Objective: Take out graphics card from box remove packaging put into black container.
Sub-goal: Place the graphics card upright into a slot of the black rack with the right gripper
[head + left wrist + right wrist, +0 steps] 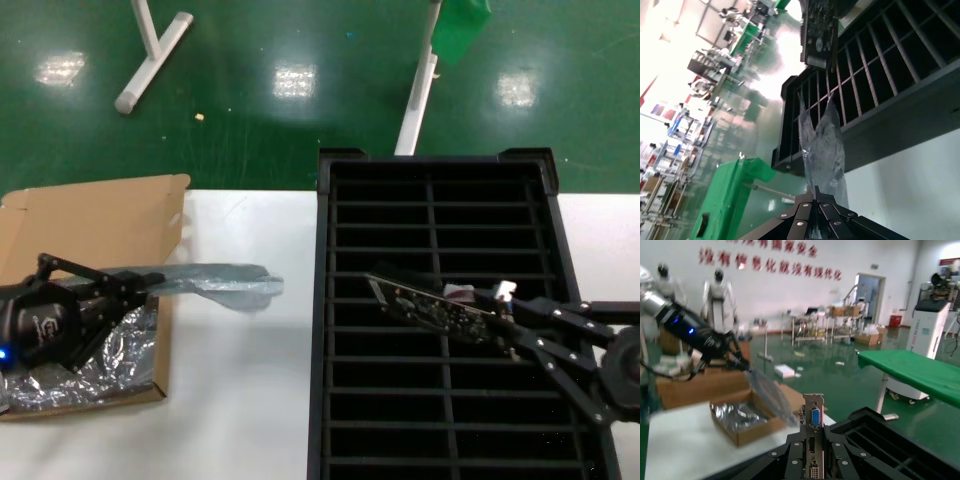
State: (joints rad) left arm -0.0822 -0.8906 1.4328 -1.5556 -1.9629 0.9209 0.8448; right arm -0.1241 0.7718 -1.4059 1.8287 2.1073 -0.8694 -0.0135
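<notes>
Held over the black container (440, 200) by the right gripper (515, 322), jaws clamped on its bracket end: the graphics card (432, 308), a thin dark board tilted across the slots of the middle rows, free end reaching toward the crate's left column; seen from the right wrist, silver bracket (813, 432) standing upright between the closed fingers (795, 452), blue connector (815, 417) near its top. Pinched shut in the left gripper (135, 285) at the table's left side: the packaging (215, 281), an emptied translucent grey anti-static bag, stretched out sideways from the fingertips above the white table (250, 400), its loose end hanging between box and crate; from the left wrist, the crinkled bag (822, 145) rising from the closed fingers (802, 215) with the crate's slotted wall (880, 65) and the card (819, 32) beyond it. Sitting open at the table's left edge: the box (95, 225), shallow brown cardboard, flap lid tipped back, more crumpled silvery wrapping (100, 365) lying inside; left arm's dark body over the box's near half. Behind the table: glossy green floor (260, 120) and white stand legs (150, 50).
</notes>
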